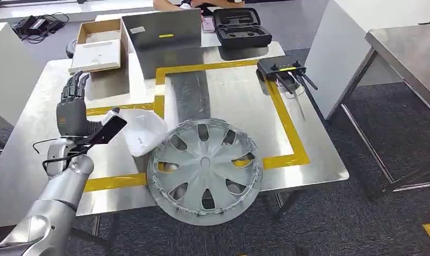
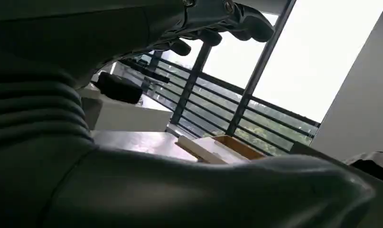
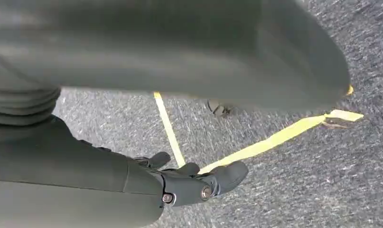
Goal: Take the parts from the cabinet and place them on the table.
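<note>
A silver hubcap (image 1: 204,170) lies flat at the table's front edge, partly overhanging it. Just left of it rests a white plastic part (image 1: 143,130) on the steel table (image 1: 319,154). My left hand (image 1: 74,106) stands above the table's left side with fingers pointing up and bent at the tips; its thumb reaches toward the white part's edge and grips nothing. In the left wrist view the fingers (image 2: 218,19) are bent at the tips with nothing in them. My right hand (image 3: 189,183) hangs over the grey carpet, its fingers loosely apart and empty.
Yellow tape (image 1: 287,122) marks a rectangle on the table. At the back stand a cardboard box (image 1: 98,42), a grey metal case (image 1: 164,34) and an open black foam case (image 1: 242,26). A black controller (image 1: 282,69) lies back right. Another steel table (image 1: 410,48) stands to the right.
</note>
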Controlling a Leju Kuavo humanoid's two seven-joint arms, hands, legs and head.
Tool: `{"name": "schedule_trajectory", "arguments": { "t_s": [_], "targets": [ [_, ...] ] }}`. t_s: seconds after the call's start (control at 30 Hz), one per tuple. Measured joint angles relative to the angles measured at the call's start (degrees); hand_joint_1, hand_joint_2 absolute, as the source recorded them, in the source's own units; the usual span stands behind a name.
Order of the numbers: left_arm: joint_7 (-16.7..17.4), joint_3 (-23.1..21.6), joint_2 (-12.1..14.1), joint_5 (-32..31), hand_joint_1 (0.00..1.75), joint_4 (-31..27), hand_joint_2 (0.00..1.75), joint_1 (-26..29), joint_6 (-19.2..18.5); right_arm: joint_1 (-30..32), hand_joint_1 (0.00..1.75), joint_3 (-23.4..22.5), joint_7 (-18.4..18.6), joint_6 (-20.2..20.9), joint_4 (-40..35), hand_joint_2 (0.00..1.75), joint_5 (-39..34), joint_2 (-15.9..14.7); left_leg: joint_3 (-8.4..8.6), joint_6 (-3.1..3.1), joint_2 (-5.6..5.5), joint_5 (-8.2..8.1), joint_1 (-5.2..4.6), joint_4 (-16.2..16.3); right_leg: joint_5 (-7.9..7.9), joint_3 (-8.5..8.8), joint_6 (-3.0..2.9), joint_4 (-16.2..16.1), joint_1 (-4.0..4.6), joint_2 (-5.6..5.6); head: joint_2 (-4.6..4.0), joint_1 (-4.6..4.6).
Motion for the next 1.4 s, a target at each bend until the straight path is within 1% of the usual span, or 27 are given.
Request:
{"name": "schedule_trajectory", "arguments": {
  "t_s": [0.1, 0.2, 0.23, 0.3, 0.33, 0.37, 0.43, 0.6, 0.67, 0.73, 0.8, 0.9, 1.03, 1.4],
  "targets": [
    [0.0, 0.0, -0.11, 0.26, 0.0, 0.04, 0.0, 0.03, -0.15, 0.0, 0.0, 0.0, 0.31, 0.0, 0.0, 0.0, 0.35, -0.17, 0.0, 0.0, 0.0, 0.0, 0.0, 0.0, 0.0, 0.0, 0.0, 0.0, -0.01, 0.0, 0.0, 0.02],
    [2.1, 0.02, -0.13, -1.62, 0.0, -0.39, 0.0, 0.28, 0.02, -0.01, 0.0, 0.0, 0.2, 0.09, 0.0, 0.0, 0.61, -0.24, 0.0, 0.0, 0.0, 0.0, 0.0, 0.0, 0.0, 0.02, 0.0, 0.0, -0.01, 0.0, 0.0, 0.0],
    [3.68, 0.13, -0.13, -3.89, 0.0, -1.02, 0.0, 0.58, 0.04, 0.0, 0.0, 0.0, -0.02, 0.15, 0.0, 0.0, 0.63, -0.26, 0.01, 0.0, 0.0, 0.0, 0.0, 0.0, 0.0, 0.03, 0.0, 0.0, -0.01, 0.0, 0.0, 0.02],
    [7.48, 1.16, -0.13, -11.3, 0.0, -4.21, 0.0, 2.01, 0.07, 0.0, 0.0, 0.0, -0.55, 0.39, 0.0, 0.0, 0.63, -0.26, 0.02, 0.0, 0.02, 0.0, 0.0, 0.0, 0.0, 0.03, 0.0, 0.0, 0.0, 0.02, 0.0, 0.0],
    [8.0, 1.77, -0.17, -13.74, 0.0, -5.49, 0.0, 2.56, 0.09, 0.01, 0.0, 0.0, -0.66, 0.39, 0.0, 0.0, 0.57, -0.26, 0.03, 0.0, 0.02, 0.0, 0.0, 0.0, 0.0, 0.02, 0.0, 0.0, 0.0, 0.02, 0.0, 0.02],
    [7.41, 2.98, -0.35, -16.46, 0.0, -7.15, 0.0, 3.11, 0.09, 0.02, 0.0, 0.0, -0.85, 0.39, 0.0, 0.0, 0.46, -0.26, 0.03, 0.0, 0.01, 0.0, 0.0, 0.0, 0.0, 0.02, 0.0, 0.0, 0.0, 0.01, 0.0, 0.0],
    [5.64, 5.4, -0.68, -18.12, 0.0, -9.62, 0.0, 4.2, 0.11, 0.01, 0.0, 0.0, -0.92, 0.39, 0.0, 0.0, 0.48, -0.26, 0.03, 0.0, 0.02, 0.0, 0.0, -0.01, 0.0, 0.02, 0.0, 0.0, 0.0, 0.02, 0.0, 0.02],
    [1.72, 11.37, -2.54, -23.08, 0.0, -16.86, 0.0, 7.01, 0.11, 0.04, 0.0, 0.0, -0.92, 0.04, 0.0, 0.0, 0.48, -0.26, 0.03, 0.0, 0.01, -0.01, 0.0, -0.01, -0.01, 0.03, 0.0, -0.01, 0.0, 0.01, 0.0, 0.0],
    [1.36, 13.31, -3.3, -24.62, 0.0, -19.22, 0.0, 7.69, 0.11, 0.03, 0.0, 0.0, -0.9, -0.11, 0.0, 0.0, 0.48, -0.26, 0.02, 0.01, 0.01, -0.01, 0.0, 0.0, 0.0, 0.03, 0.01, -0.01, 0.0, 0.0, 0.0, 0.02],
    [1.68, 14.67, -3.91, -26.52, 0.0, -21.73, 0.0, 8.28, 0.11, 0.04, 0.0, 0.0, -0.9, -0.26, 0.0, 0.0, 0.5, -0.26, 0.02, 0.01, 0.01, -0.01, -0.01, 0.0, 0.0, 0.03, 0.01, -0.01, -0.01, 0.01, 0.0, 0.0],
    [3.26, 15.06, -4.22, -27.85, 0.0, -24.03, 0.0, 8.78, 0.11, 0.04, 0.0, 0.0, -1.05, -0.42, 0.0, 0.0, 0.57, -0.26, 0.02, 0.01, 0.0, -0.01, -0.01, 0.0, 0.0, 0.04, 0.01, -0.01, -0.01, 0.0, 0.0, 0.0],
    [4.88, 15.06, -4.48, -27.82, 0.0, -26.25, 0.0, 9.21, 0.11, 0.02, 0.0, 0.0, -1.31, -0.46, 0.0, 0.0, 0.57, -0.26, 0.03, 0.01, 0.0, -0.01, -0.01, 0.0, 0.0, 0.05, 0.01, -0.01, -0.01, -0.01, 0.0, 0.0],
    [4.96, 15.1, -4.81, -27.69, 0.0, -27.52, 0.0, 9.3, 0.11, 0.0, 0.0, -0.07, -1.46, -0.31, 0.0, 0.0, 0.46, -0.26, 0.03, 0.01, -0.01, -0.01, -0.01, 0.0, 0.0, 0.05, 0.01, -0.01, -0.01, -0.02, 0.0, 0.0],
    [4.96, 15.1, -5.31, -27.69, 0.0, -27.65, 0.0, 9.28, 0.11, 0.01, 0.0, -0.98, -1.77, -0.11, 0.0, 0.0, -0.02, -0.26, 0.04, 0.01, -0.01, -0.01, -0.01, 0.0, 0.0, 0.05, 0.01, -0.01, -0.01, -0.02, 0.0, 0.0]
  ]
}}
